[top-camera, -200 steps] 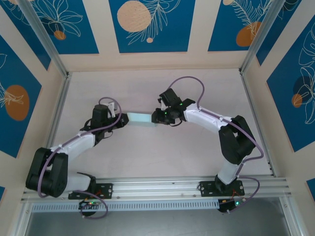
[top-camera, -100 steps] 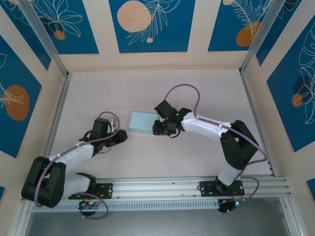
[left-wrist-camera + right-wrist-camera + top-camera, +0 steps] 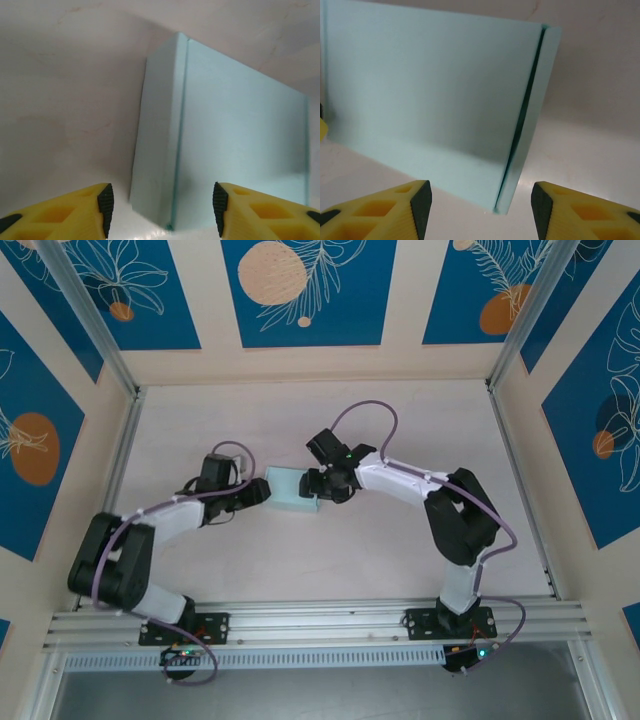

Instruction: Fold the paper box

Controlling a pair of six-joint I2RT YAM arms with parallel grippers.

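Paper box point(image 3: 290, 492): long axis left-right; left end effector point(image 3: 160, 202), right end effector point(image 3: 480, 202) fingers spread.

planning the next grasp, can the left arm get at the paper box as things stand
Probably yes. The left gripper is open right in front of the paper box, the box's near corner facing its opening with nothing between them. The right gripper is at the opposite side, out of its way.
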